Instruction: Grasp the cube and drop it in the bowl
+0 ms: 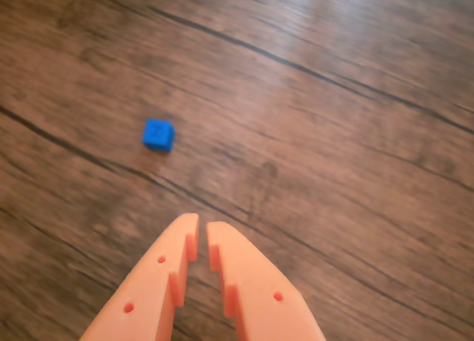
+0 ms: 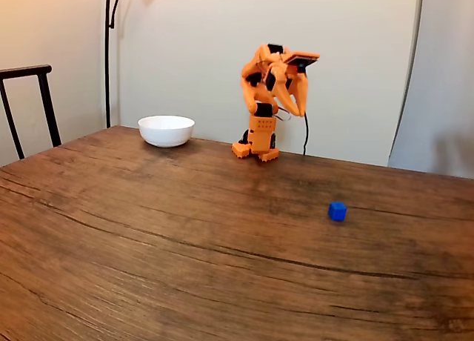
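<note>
Orange plastic fills the lower edge of the wrist view: the two-finger orange gripper reaches up into frame, its flat, notched fingers nearly pressed together with only a thin slit between the tips, and nothing held in them. Beyond the tips and off to the left, well apart from them, a tiny solid bright-blue cube sits alone on the dark brown wooden table, whose surface shows long streaked grain and dark lines running diagonally; the picture is slightly soft. In the fixed view, the orange arm stands folded up tall at the far edge of the same broad wooden tabletop, in front of a pale wall. The blue cube rests on the wood nearer the camera and to the right of the arm's base, well apart from it. A plain glossy white round bowl, wide and shallow, stands near the far edge to the left of the arm, well apart from the cube. Judging from this, the task has hardly begun: the cube is not yet grasped, so reaching, pinching, carrying and dropping all remain.
</note>
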Available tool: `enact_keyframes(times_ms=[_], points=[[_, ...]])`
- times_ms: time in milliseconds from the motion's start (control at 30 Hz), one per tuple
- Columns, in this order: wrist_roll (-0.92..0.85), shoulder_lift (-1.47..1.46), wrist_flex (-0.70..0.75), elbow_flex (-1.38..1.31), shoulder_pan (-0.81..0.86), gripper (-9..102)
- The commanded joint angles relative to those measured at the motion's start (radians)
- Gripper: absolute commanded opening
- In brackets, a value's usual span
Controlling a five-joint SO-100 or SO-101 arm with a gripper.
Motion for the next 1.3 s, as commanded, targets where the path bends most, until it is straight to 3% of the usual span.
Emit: enact_keyframes(times_ms=[0,567,867,1267], points=[[0.003,-0.187,-0.021,-0.198,0.000,0],[-0.009,-0.934,-0.008,-0.877,-0.106,0],[-0.150,-1.106,-0.003,-0.953,-0.140,0],[-0.379,-1.146,0.110,-0.954,-0.163,0]])
